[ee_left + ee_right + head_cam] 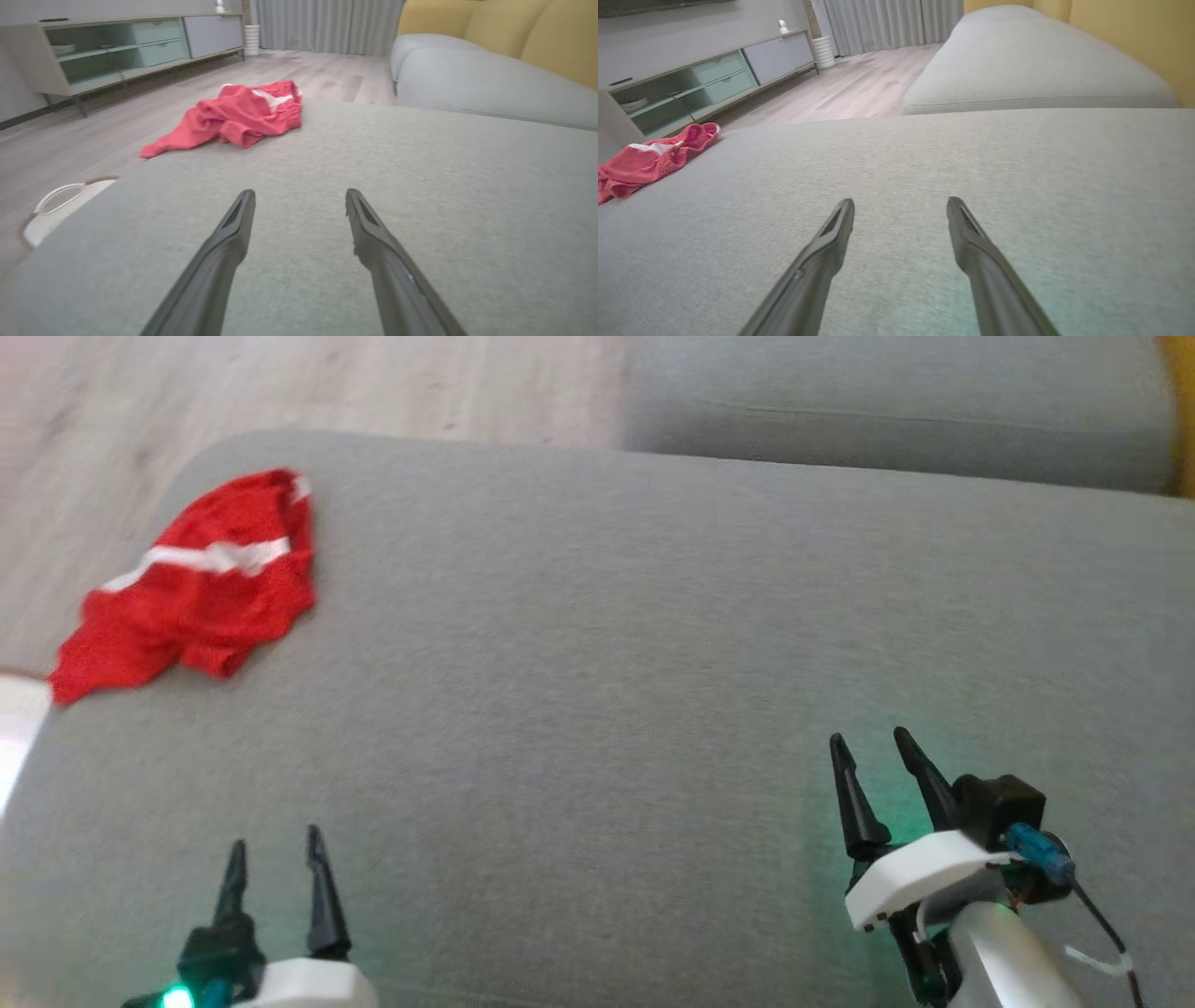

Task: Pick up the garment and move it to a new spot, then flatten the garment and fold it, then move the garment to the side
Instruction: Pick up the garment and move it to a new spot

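Note:
A red garment (201, 588) with a white stripe lies crumpled at the far left corner of the grey cushion (597, 691), one end drooping over the left edge. It also shows ahead in the left wrist view, garment (238, 119), and at the left edge of the right wrist view, garment (644, 161). My left gripper (275, 859) stands open near the front left, well short of the garment, with nothing between its fingers. My right gripper (873, 747) is open at the right, far from the garment, hovering over bare cushion.
Wooden floor (308, 383) lies beyond the cushion's far and left edges. A second grey cushion (896, 411) adjoins at the back right, with a yellow backrest (514, 32) behind. A low cabinet (117, 51) stands across the room. A white object (60, 205) lies on the floor by the cushion's left edge.

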### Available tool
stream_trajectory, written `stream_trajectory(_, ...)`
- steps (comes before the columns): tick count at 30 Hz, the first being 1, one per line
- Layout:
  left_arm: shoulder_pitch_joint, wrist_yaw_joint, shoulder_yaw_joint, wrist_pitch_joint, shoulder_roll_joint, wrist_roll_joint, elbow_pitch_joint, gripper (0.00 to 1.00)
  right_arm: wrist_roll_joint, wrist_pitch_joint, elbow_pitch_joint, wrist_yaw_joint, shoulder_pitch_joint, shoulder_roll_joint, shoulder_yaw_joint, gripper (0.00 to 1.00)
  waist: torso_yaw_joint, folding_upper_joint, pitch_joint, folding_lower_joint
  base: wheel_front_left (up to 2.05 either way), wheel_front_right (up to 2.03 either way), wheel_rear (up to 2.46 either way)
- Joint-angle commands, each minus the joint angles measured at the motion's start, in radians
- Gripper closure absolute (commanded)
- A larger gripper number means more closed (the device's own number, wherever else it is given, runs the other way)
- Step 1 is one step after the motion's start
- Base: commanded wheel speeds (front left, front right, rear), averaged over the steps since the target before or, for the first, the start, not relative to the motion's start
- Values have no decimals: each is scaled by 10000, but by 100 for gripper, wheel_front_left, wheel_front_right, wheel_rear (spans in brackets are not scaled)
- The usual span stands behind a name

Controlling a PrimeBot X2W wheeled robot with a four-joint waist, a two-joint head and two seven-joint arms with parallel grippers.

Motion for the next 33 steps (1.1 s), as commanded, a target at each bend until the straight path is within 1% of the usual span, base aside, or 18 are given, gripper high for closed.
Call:
stream_trajectory(1,-98,80,508,-53,56,-71,-365,0,-43,-66,-305,33,-320,49,306,0,749,0,226,-1,0,0,0)
stream_trajectory(3,-25,111,717,-53,56,-124,-390,0,-9,-66,-313,33,-359,49,417,0,1024,0,268,-1,0,0,0)
stream_trajectory(6,77,107,1112,-53,56,-213,-355,0,87,-66,-332,33,-403,49,635,0,1262,0,321,-1,0,0,0)
stream_trajectory(7,77,107,1112,-53,56,-213,-355,0,87,-66,-332,33,-403,49,635,0,1262,0,321,-1,0,0,0)
stream_trajectory(11,128,240,1637,-53,56,-373,-479,0,79,-67,-339,33,-449,49,922,0,1366,0,445,-1,0,0,0)
stream_trajectory(13,59,231,1972,-53,56,-396,-590,0,73,-67,-391,33,-482,49,1009,0,1346,0,559,-1,0,0,0)
stream_trajectory(15,-128,123,2379,-53,64,-327,-726,0,54,-67,-458,33,-557,49,1085,0,1292,0,720,-1,0,0,0)
stream_trajectory(19,-892,-314,3178,-53,273,-325,-929,0,-99,-67,-678,33,-815,49,1162,0,1128,0,1280,-1,0,0,0)
stream_trajectory(22,-1776,-799,3602,-53,650,-423,-888,0,-286,-67,-940,33,-1058,49,1162,0,961,0,1814,-1,0,0,0)
stream_trajectory(25,-2849,-1219,3701,-53,1204,-394,-455,0,-453,-67,-1243,33,-1326,49,1161,0,774,0,2348,-1,0,0,0)
stream_trajectory(26,-3579,-1467,3650,-53,1571,-366,8,0,-557,-67,-1458,33,-1503,49,1173,0,632,0,2699,-1,0,0,0)
stream_trajectory(30,-5027,-1946,3377,-52,2300,-481,1218,0,-710,-67,-1879,33,-1785,49,1161,0,330,0,3372,-1,0,0,0)
stream_trajectory(32,-5751,-2108,3256,-52,2700,-614,1947,0,-764,-67,-2057,33,-1913,49,1223,0,148,0,3685,-1,0,0,0)
stream_trajectory(33,-6044,-2150,3159,-30,2801,-647,2218,0,-797,-67,-2148,33,-1969,49,1259,0,51,0,3830,-1,0,0,0)
